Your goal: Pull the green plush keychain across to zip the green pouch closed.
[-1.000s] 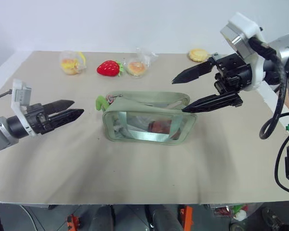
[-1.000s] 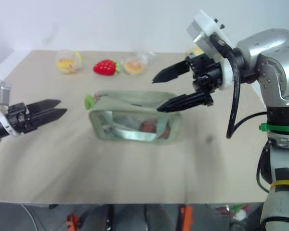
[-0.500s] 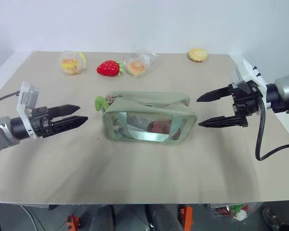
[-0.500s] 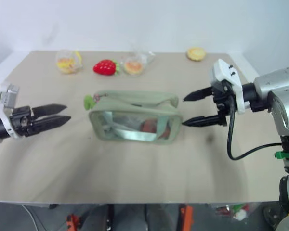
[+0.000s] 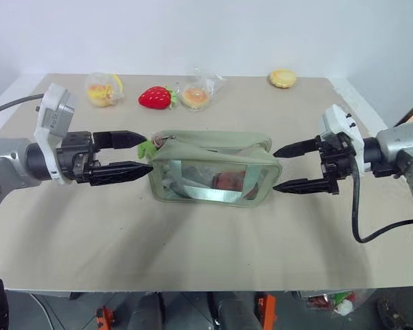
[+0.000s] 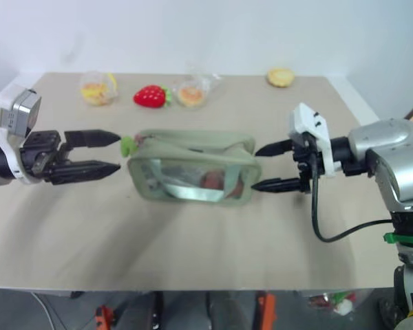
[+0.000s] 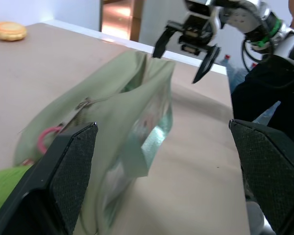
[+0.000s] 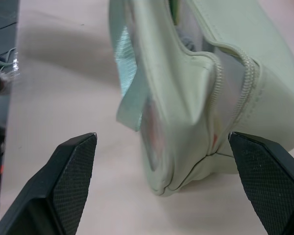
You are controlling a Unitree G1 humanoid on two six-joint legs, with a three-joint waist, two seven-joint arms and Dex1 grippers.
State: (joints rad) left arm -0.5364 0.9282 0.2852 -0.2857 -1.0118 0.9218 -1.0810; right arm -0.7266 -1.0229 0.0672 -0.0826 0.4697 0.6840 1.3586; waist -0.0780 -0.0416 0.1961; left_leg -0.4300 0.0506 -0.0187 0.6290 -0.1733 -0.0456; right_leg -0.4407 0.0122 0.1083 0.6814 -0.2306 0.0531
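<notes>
Green plush keychain [image 5: 146, 147] half-hidden by left gripper [image 5: 142, 152] | both jaws spread; green pouch [image 5: 213, 168] contents unclear

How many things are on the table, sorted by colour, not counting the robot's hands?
Green: 2, the green pouch and the green plush keychain
Red: 1, the plush strawberry
Yellow or orange: 3, two clear bags of toy food and one round toy pastry
Total: 6
</notes>
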